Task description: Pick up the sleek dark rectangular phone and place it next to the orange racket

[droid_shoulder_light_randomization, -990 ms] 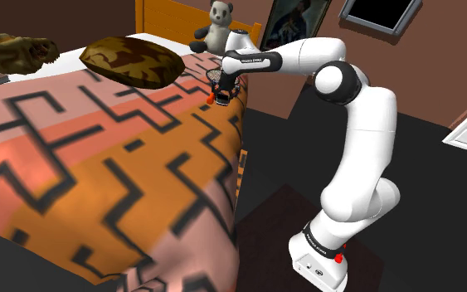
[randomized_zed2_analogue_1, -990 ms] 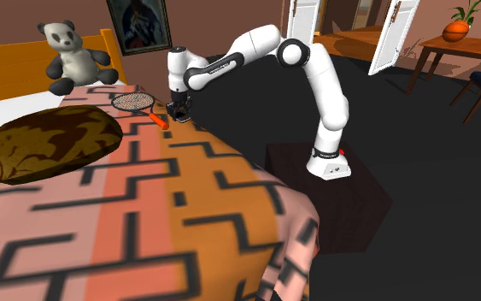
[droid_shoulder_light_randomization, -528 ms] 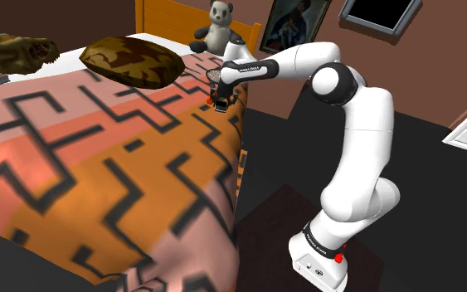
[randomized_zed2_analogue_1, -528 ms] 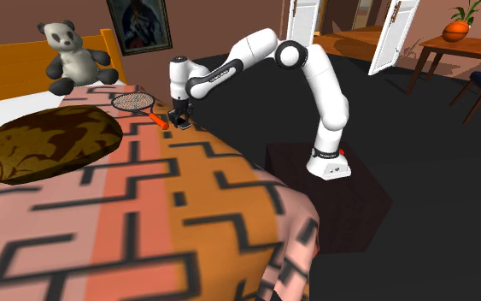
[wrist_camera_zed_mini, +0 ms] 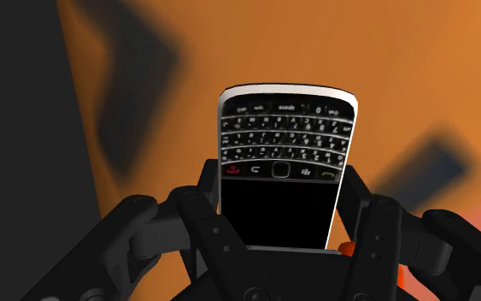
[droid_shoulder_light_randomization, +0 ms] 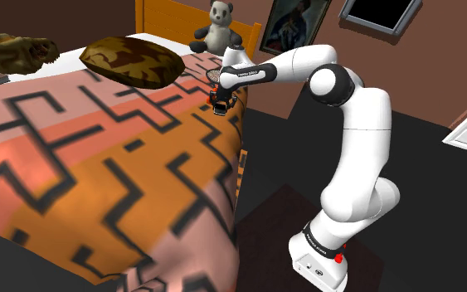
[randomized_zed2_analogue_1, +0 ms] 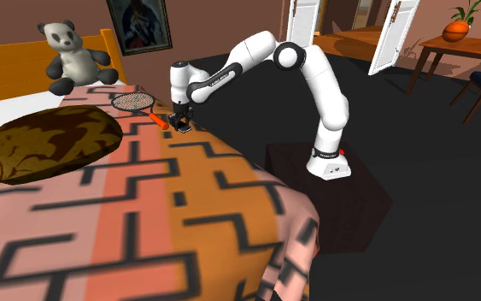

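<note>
A black phone with a small keypad and dark screen is clasped between my gripper's two black fingers. In the second exterior view the gripper is low over the patterned orange bedspread, just beside the orange handle of the racket, whose netted head lies toward the headboard. In the shoulder view the gripper hangs near the bed's far corner, with the racket right behind it. Whether the phone touches the bedspread I cannot tell.
A brown mottled pillow lies on the bed and a panda toy sits at the wooden headboard. The bed's edge drops off close to the gripper. The arm's stand is on the dark floor.
The gripper has come down with the phone toward the bedspread, shifting slightly along the racket's handle. The racket has not moved.
</note>
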